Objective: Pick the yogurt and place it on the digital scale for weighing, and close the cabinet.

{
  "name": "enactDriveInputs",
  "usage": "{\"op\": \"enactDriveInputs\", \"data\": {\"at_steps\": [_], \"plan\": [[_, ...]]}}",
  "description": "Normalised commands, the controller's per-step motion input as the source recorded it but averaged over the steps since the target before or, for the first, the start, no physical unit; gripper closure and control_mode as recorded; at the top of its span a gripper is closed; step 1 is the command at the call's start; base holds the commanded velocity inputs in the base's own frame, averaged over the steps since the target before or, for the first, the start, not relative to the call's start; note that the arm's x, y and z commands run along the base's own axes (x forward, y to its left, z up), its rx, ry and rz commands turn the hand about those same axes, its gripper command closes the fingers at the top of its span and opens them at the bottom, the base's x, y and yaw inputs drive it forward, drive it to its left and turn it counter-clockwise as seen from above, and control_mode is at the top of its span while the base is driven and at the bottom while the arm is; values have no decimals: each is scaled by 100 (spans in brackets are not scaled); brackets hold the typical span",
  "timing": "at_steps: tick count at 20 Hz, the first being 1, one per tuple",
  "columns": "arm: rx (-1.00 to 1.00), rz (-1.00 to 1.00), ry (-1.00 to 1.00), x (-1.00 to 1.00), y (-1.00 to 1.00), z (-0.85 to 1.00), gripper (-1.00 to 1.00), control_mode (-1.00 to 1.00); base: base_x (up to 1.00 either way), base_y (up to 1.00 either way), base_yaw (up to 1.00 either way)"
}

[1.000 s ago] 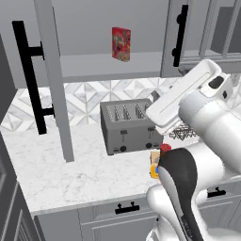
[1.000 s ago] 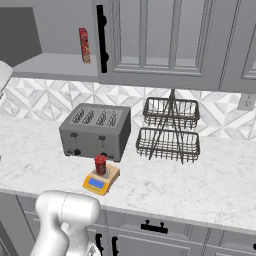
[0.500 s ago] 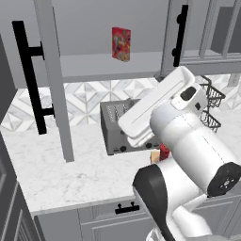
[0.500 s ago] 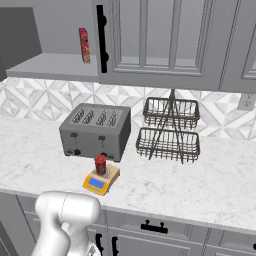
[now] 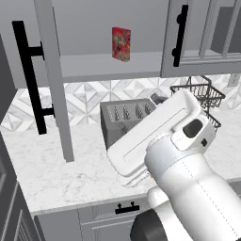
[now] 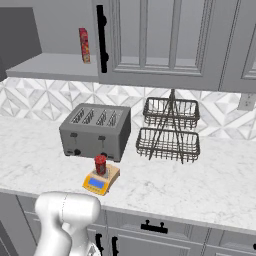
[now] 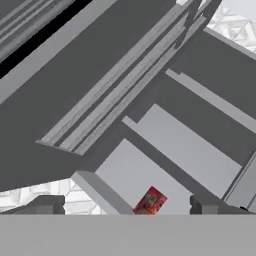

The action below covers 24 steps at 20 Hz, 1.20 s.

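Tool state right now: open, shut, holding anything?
Tool: open and empty, its tips wide apart in the hand view. The yogurt sits on the digital scale.

The yogurt [image 6: 100, 164] stands on the digital scale [image 6: 101, 179], which sits on the bench [image 6: 210, 184] just before the toaster [image 6: 95, 131]. Right of the toaster stands a two-tier wire basket [image 6: 169, 129]. Above, the cabinet [image 5: 56, 80] hangs open — a box [image 6: 84, 45] stands on its shelf.
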Motion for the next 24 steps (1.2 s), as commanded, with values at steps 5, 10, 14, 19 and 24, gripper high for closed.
{"op": "enactDriveInputs", "data": {"at_steps": [5, 10, 14, 19, 24], "plan": [[-4, 2, -2, -74, 89, 0, -100, -100, 0, 0, 0], [-34, 3, -17, -49, 85, 12, -100, -100, 0, 0, 0], [-39, 4, -6, -18, 55, 18, -100, -100, 0, 0, 0], [-34, 0, -4, 29, 49, -1, -100, -100, 0, 0, 0], [-34, 0, 0, 59, 34, -16, -100, -100, 0, 0, 0]]}}
